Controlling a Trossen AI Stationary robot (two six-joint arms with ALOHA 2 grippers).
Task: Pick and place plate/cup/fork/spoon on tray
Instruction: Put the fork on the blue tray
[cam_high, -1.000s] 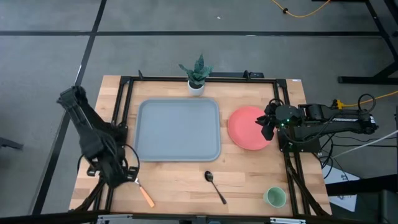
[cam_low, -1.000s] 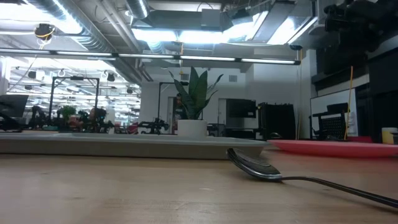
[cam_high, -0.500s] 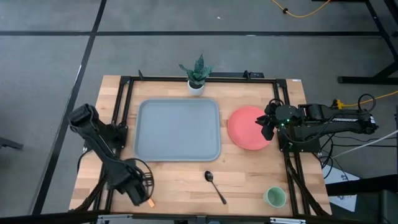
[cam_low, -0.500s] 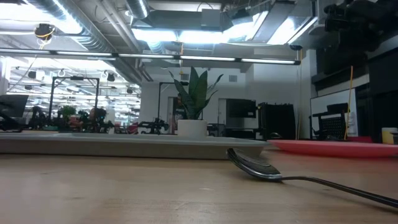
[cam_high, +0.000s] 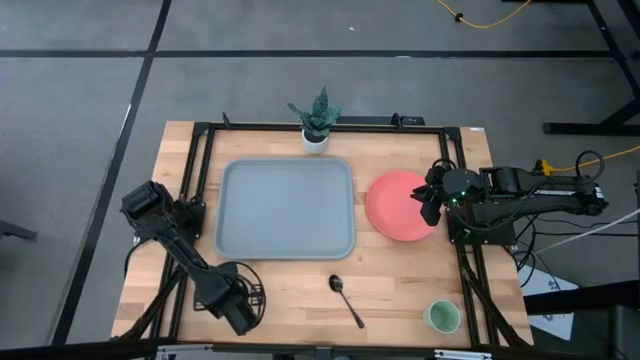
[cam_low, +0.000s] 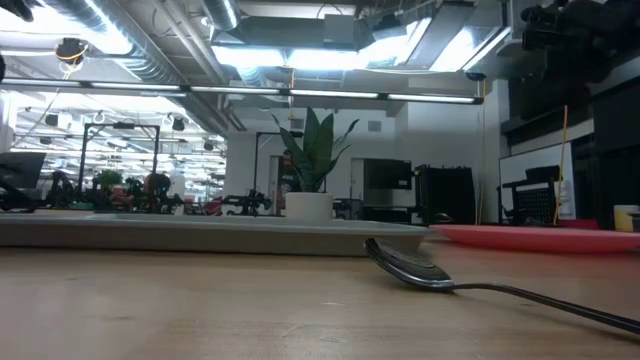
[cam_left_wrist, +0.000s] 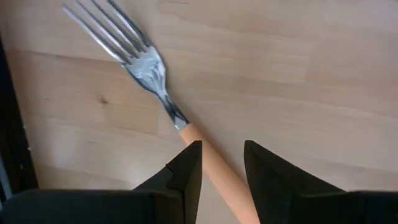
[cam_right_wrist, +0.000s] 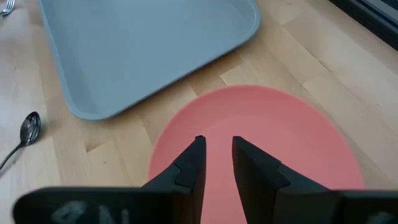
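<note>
Lower left of the high view: left gripper (cam_left_wrist: 221, 168), fingers apart astride the fork (cam_left_wrist: 186, 134) handle. Right gripper (cam_right_wrist: 217, 163), fingers slightly apart, over the plate (cam_right_wrist: 292, 140). Risk: slim handle slips or pivots on closing.

A light wooden table (cam_high: 290, 290) edged by a black metal frame (cam_high: 205, 130) stands on a grey floor (cam_high: 80, 90) crossed by dark lines. A yellow cable (cam_high: 480, 15) trails across the floor behind it. Beyond the table, the room shows exposed ceiling ducts (cam_low: 150, 40), bright strip lights (cam_low: 300, 55), a dark cabinet (cam_low: 445, 195) and a potted plant (cam_low: 310, 165).
</note>
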